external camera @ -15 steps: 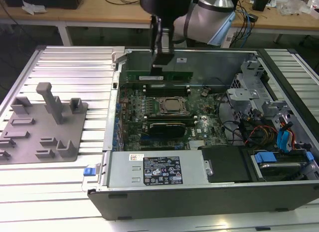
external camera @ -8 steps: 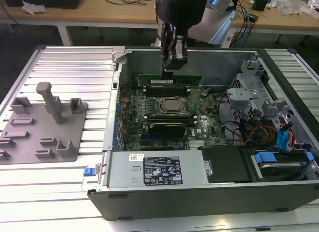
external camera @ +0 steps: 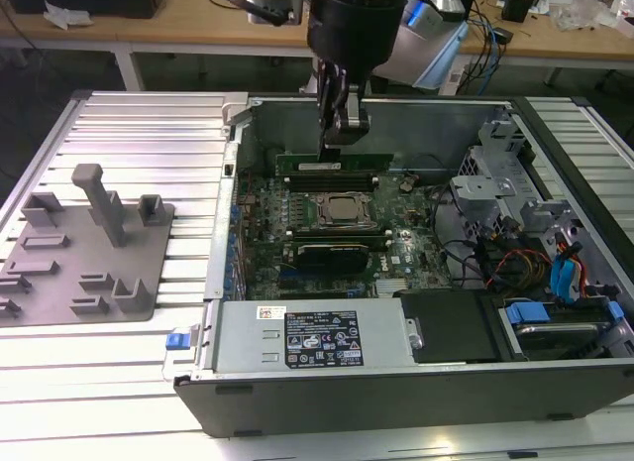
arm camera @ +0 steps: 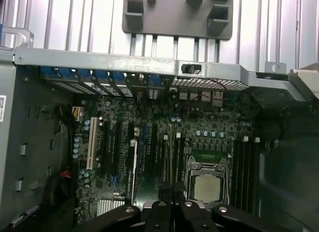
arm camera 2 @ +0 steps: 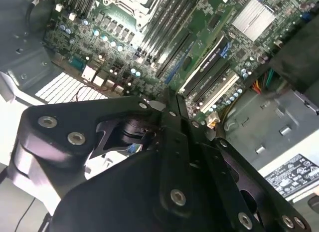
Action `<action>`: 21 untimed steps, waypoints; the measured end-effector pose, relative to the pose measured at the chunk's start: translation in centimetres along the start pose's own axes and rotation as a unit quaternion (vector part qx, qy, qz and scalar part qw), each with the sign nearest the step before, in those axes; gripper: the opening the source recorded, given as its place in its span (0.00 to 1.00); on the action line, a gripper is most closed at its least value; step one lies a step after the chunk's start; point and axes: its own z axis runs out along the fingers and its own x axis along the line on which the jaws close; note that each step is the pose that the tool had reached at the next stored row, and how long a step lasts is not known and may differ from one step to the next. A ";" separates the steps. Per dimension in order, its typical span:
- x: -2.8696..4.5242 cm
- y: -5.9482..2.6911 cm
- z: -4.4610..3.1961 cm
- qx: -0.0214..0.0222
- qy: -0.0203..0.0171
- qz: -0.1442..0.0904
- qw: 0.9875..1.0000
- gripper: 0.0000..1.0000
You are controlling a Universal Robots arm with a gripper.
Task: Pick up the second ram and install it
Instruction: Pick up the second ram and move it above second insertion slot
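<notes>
The second ram (external camera: 347,162), a long green stick with a white label, stands on edge inside the open computer case, over the slots on the far side of the silver processor (external camera: 347,211). My gripper (external camera: 340,144) comes down from above and is shut on the stick's top edge near its middle. In the first wrist view the ram (arm camera: 170,152) shows edge-on as a thin line running out from between my closed fingers (arm camera: 166,188), beside the processor (arm camera: 207,187). In the second wrist view the gripper (arm camera 2: 172,105) hangs over the motherboard. Whether the stick is seated in the slot I cannot tell.
Another dark stick (external camera: 332,251) sits in the slots on the processor's near side. The case wall (external camera: 233,173) stands at the exterior view's left, with a grey fixture plate (external camera: 89,253) beyond it. The power supply (external camera: 317,337) and cabled drive cage (external camera: 535,233) fill the near and right sides.
</notes>
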 end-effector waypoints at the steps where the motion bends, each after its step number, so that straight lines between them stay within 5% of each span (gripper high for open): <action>1: -0.06 -0.02 0.16 0.000 0.000 -0.002 1.000 0.09; 15: 0.01 -0.58 3.91 0.004 -0.001 0.014 1.000 0.09; 21: 0.03 -0.61 4.31 0.004 -0.001 0.015 1.000 0.09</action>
